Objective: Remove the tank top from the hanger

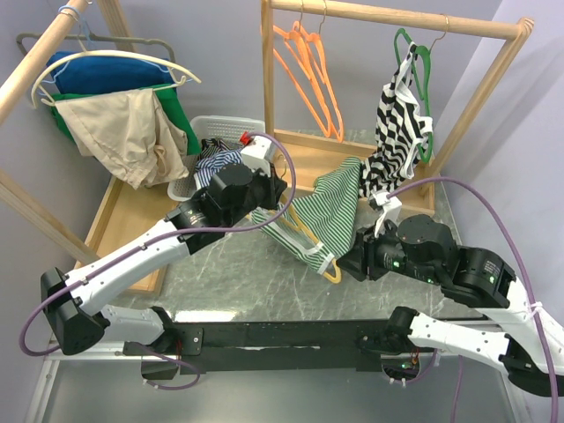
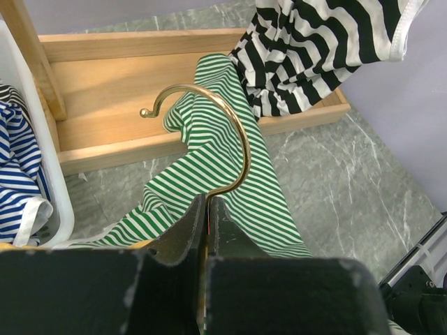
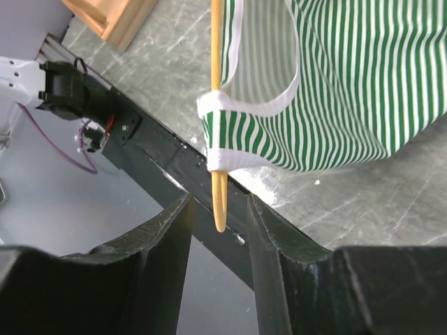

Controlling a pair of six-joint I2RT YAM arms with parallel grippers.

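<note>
Two arms on one garment! The left gripper [image 2: 207, 209] is clenched tight on the shank of the brass hook [image 2: 234, 125], which curls over toward ten o'clock in its wrist view. The green-striped tank top [image 1: 328, 214] hangs over mid-table, draped on the yellow hanger [image 3: 216, 49]. The right gripper [image 3: 219, 209] is released, with its jaws apart and straddling the hanger's tip without touching it. A white-edged strap [image 3: 241, 132] is looped round the hanger arm just above. At one o'clock from the tank top, a black-and-white striped top [image 1: 397, 123] dangles from the rack [image 1: 397, 18].
</note>
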